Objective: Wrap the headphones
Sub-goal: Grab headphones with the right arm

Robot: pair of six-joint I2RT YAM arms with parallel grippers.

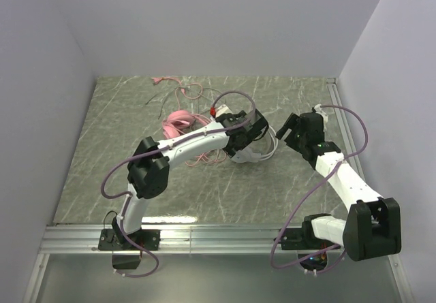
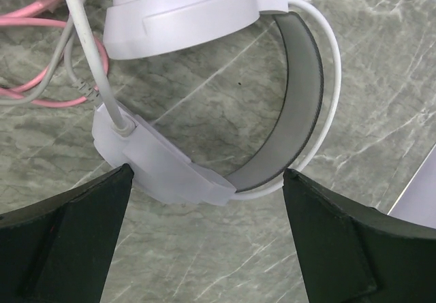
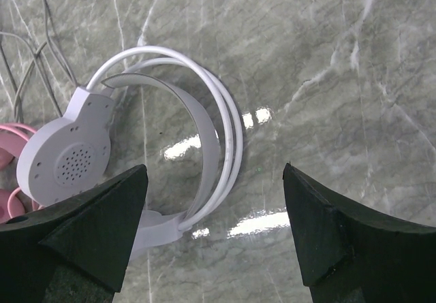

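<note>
**Tool state.** The left gripper [image 2: 208, 180] has its jaws set wide, with nothing held. It is over the white-grey headset [image 2: 178, 16], and the headset's lower cup lies between the dark fingers [image 2: 75, 235]. One fingertip is just beside that cup's edge; whether it touches cannot be told. The right gripper [image 3: 214, 170] is also spread wide and holds nothing. It hangs over bare green marbled table [image 3: 340, 78], just right of the same headset.

**Task items.** The white-grey headset lies on its side near the table's centre, between the two grippers. The pink headset [image 1: 178, 122] lies just to its left. The pink cord [image 1: 185, 93] trails loose toward the far edge.

**Markings.** The cup shells read as plain white, and no lettering is legible in any view.

**View differences.**
- Only the left wrist view shows the thin cord [image 2: 80, 41] entering the lower cup through a collar. The thin cord crosses loops of pink cord there.
- Only the right wrist view shows the round perforated grille on a cup's face and the doubled white hoop of the headband.
- Only the top view shows the full spread of pink cord.
</note>
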